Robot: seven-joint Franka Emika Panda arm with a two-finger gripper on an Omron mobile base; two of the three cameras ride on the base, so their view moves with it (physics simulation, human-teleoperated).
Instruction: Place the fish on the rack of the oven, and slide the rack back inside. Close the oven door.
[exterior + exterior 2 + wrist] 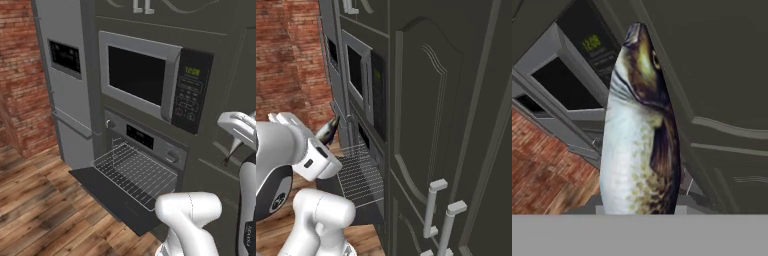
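The gripper (326,136) is closed on the fish (639,125), holding it around the middle of its body so that the head sticks out from the hand. In the hand view the fish fills the middle, its pale belly at 9 o'clock and its dark, mottled back at 3 o'clock, with the head at 12 o'clock. In the right base view the fish (328,130) sticks out of the white hand at about 1 o'clock, tilted upward toward the dark cabinet front. In the left base view the fish (234,147) hangs as a thin dark sliver below the white hand at the right edge.

The oven (150,142) sits low in the dark cabinet wall, with a silver control strip, round knobs and a small dark display. The oven door (107,197) is folded down flat, and the rack (135,172) is drawn out over it, its raised wire rail at the 10 o'clock end. The rack (358,177) carries nothing. The fish is held in the air at 3 o'clock of the rack in the left base view, apart from it and higher.

Above the oven is a silver-framed microwave (150,77) with a keypad. At 9 o'clock of it stands a grey refrigerator (67,80), then a brick wall (20,75). A wooden floor (45,200) lies below.
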